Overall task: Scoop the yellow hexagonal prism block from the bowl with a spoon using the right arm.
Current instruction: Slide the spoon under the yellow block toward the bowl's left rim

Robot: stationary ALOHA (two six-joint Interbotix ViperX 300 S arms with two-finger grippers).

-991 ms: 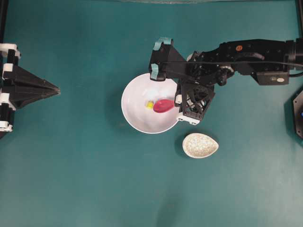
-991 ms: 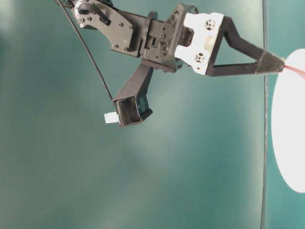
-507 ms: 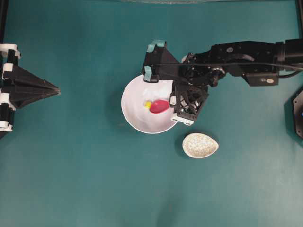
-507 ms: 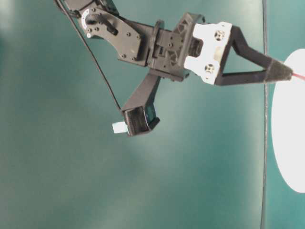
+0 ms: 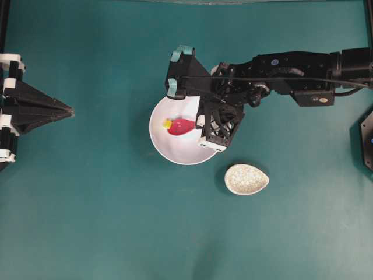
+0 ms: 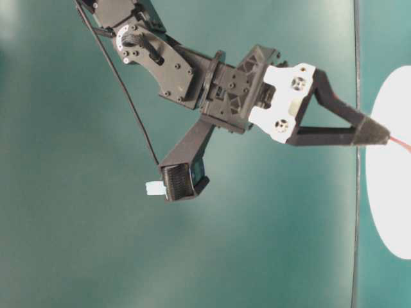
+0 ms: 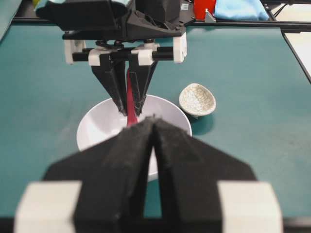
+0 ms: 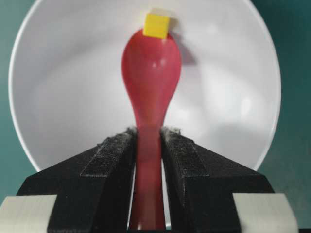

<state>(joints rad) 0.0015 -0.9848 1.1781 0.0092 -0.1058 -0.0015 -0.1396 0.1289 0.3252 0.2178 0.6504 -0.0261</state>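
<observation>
The white bowl (image 5: 175, 149) sits mid-table. My right gripper (image 8: 148, 130) is shut on the handle of the red spoon (image 8: 150, 73), whose scoop lies inside the bowl (image 8: 228, 87). The yellow hexagonal prism block (image 8: 156, 25) rests on the bowl floor, touching the scoop's far tip. From overhead the block (image 5: 167, 123) sits just left of the spoon (image 5: 182, 126), with the right gripper (image 5: 201, 123) at the bowl's right rim. My left gripper (image 7: 153, 118) is shut and empty, parked at the far left (image 5: 69, 109), facing the bowl (image 7: 97, 126).
A small speckled beige teardrop dish (image 5: 246, 179) lies right of and below the bowl, also seen as the dish (image 7: 197, 100). The right arm (image 5: 291, 67) reaches in from the right edge. The table-level view shows the arm (image 6: 218, 90) beside the bowl rim (image 6: 385, 186).
The right arm has moved left, sliding the spoon across the bowl and pushing the yellow block leftward ahead of the scoop's tip. The left gripper has stayed still.
</observation>
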